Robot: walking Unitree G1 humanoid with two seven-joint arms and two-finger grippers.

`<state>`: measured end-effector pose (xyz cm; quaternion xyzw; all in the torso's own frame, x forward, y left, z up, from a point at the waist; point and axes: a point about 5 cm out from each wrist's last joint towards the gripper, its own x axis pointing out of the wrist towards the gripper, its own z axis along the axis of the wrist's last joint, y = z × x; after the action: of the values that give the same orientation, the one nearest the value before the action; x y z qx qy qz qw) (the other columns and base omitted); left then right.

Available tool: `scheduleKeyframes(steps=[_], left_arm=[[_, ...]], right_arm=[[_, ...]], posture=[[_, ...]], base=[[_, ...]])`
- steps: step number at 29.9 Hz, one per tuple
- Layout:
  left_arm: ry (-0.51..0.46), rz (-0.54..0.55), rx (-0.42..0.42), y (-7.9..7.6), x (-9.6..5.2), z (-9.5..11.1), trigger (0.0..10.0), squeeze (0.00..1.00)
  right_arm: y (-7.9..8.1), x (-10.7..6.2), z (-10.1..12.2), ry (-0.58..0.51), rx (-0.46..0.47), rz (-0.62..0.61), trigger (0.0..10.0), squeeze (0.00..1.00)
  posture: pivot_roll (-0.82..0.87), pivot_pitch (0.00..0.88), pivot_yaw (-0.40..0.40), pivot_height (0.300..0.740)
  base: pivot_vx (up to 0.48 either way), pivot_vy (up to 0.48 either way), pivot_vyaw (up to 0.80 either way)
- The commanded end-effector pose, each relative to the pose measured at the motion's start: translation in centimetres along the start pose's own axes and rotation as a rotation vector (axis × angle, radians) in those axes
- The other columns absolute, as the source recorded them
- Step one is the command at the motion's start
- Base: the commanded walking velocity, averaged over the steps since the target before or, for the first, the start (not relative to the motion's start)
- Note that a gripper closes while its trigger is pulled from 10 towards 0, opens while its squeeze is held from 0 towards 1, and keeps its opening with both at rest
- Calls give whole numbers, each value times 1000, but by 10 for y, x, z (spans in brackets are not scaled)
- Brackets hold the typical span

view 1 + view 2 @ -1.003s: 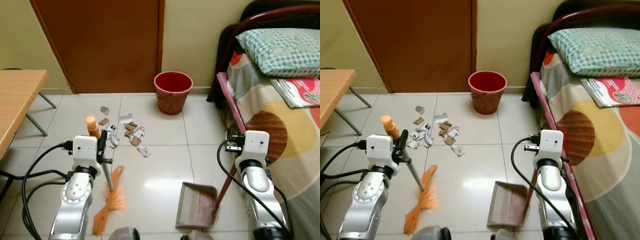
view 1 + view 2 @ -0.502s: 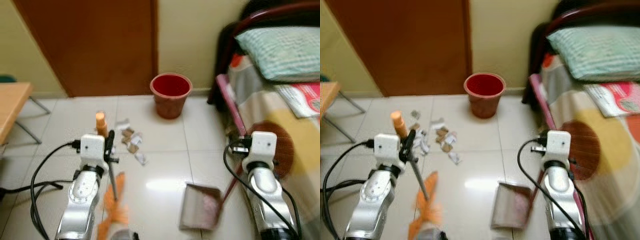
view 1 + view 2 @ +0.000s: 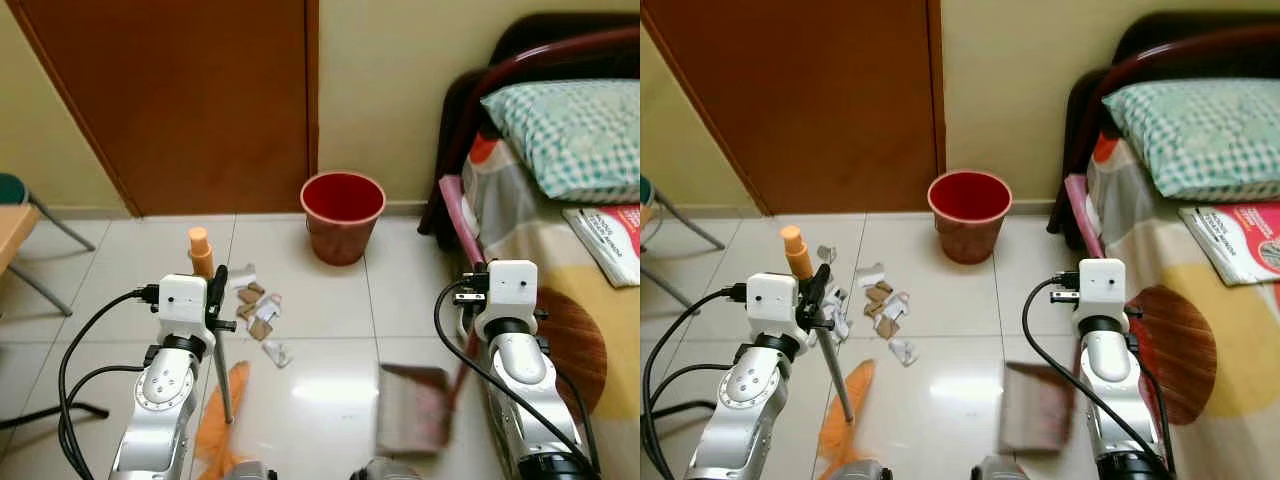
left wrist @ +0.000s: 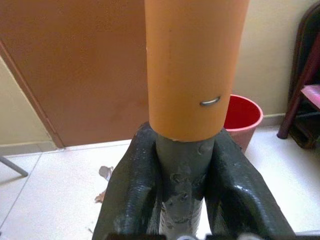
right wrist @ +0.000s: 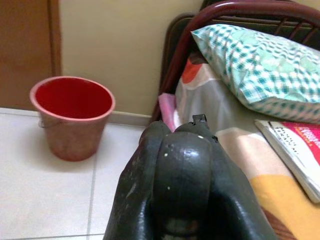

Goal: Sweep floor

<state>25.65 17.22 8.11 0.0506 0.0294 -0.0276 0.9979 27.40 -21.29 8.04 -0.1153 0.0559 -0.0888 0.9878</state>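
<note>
My left gripper (image 3: 217, 288) is shut on the broom's grey shaft (image 4: 181, 165), just below its orange grip (image 4: 192, 65). The orange bristles (image 3: 222, 412) rest on the tiles under that arm. Paper and cardboard scraps (image 3: 258, 312) lie on the floor just ahead of the broom. To the right, a brown dustpan (image 3: 412, 408) hangs blurred just above the floor. Its dark red handle (image 3: 462, 358) rises to my right gripper (image 5: 182, 150), whose fingers are shut on it. A red bucket (image 3: 343, 214) stands by the wall beyond the scraps.
A brown door (image 3: 190, 100) closes off the far wall. A bed with a dark red frame (image 3: 470, 120), a checked pillow (image 3: 570, 135) and a magazine (image 3: 612, 240) lines the right side. A table corner and chair legs (image 3: 40, 275) stand at the left.
The whole picture has shifted, so the camera moved toward the door and the table slid out to the left. The dustpan has swung right and is blurred. The broom stands steeper.
</note>
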Motion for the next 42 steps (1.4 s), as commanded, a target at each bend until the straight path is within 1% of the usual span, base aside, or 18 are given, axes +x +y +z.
scheduleKeyframes(steps=[1, 2, 6, 12, 16, 17, 19, 20, 21, 23, 27, 33, 35, 36, 37, 38, 40, 42], left_arm=[[-38, 15, 58, 7, 2, 8, 10000, 0], [-50, 12, 84, 6, 4, 10, 10000, 0], [-51, 30, 80, 5, 9, 11, 10000, 0], [-84, 9, 69, 0, 19, 20, 10000, 0], [-108, -56, 41, -10, 25, 27, 10000, 0], [-117, -119, 29, -19, 27, 30, 10000, 0], [-122, -174, 25, -26, 28, 31, 10000, 0], [-122, -232, 36, -33, 27, 31, 10000, 0], [-122, -232, 36, -33, 27, 31, 10000, 0], [-102, -315, 26, -44, 24, 27, 10000, 0], [-93, -385, 11, -55, 21, 24, 10000, 0], [-89, -464, -9, -67, 17, 25, 10000, 0], [-83, -479, -85, -72, 18, 28, 10000, 0], [-82, -479, -94, -72, 18, 29, 10000, 0], [-80, -473, -128, -73, 19, 30, 10000, 0], [-76, -466, -180, -75, 21, 32, 10000, 0], [-75, -463, -207, -76, 22, 33, 10000, 0], [-82, -446, -315, -85, 31, 41, 10000, 0]], right_arm=[[7, 2, 8, -38, 29, 20, 10000, 0], [6, 3, 9, -43, 46, 24, 10000, 0], [3, 5, 9, -43, 53, 11, 10000, 0], [1, 6, 9, -41, 47, 1, 10000, 0], [5, 8, 9, -38, 45, 2, 10000, 0], [8, 10, 10, -39, 50, 9, 10000, 0], [10, 11, 11, -39, 54, 14, 10000, 0], [12, 12, 11, -37, 56, 17, 10000, 0], [12, 12, 11, -37, 56, 17, 10000, 0], [17, 15, 11, -29, 54, 15, 10000, 0], [27, 21, 13, -15, 69, 15, 10000, 0], [43, 27, 17, -7, 57, 21, 10000, 0], [52, 31, 16, 36, 92, 21, 10000, 0], [53, 31, 15, 40, 92, 22, 10000, 0], [55, 32, 14, 57, 100, 20, 10000, 0], [58, 34, 12, 84, 125, 18, 10000, 0], [60, 35, 11, 98, 147, 19, 10000, 0], [72, 37, 14, 110, 176, 37, 10000, 0]], posture=[[-35, 91, -14, 740], [-35, 91, -14, 740], [-39, 100, -12, 740], [-43, 103, -7, 740], [-41, 109, -8, 740], [-40, 112, -9, 740], [-40, 112, -9, 740], [-40, 112, -9, 740], [-40, 112, -9, 740], [-42, 119, -6, 740], [-42, 119, -6, 740], [-32, 125, -7, 740], [-30, 127, -8, 740], [-30, 127, -8, 740], [-30, 127, -10, 740], [-29, 128, -11, 740], [-29, 128, -11, 740], [-27, 126, -12, 740]], base=[[0, 0, 0], [0, 0, 0], [0, 0, 0], [0, 0, 0], [0, 0, 0], [0, 0, 0], [0, 0, 0], [0, 0, 0], [0, 0, 0], [0, 0, 0], [0, 0, 0], [0, 0, 0], [0, 0, 0], [0, 0, 0], [0, 0, 0], [0, 0, 0], [0, 0, 0], [0, 0, 0]])
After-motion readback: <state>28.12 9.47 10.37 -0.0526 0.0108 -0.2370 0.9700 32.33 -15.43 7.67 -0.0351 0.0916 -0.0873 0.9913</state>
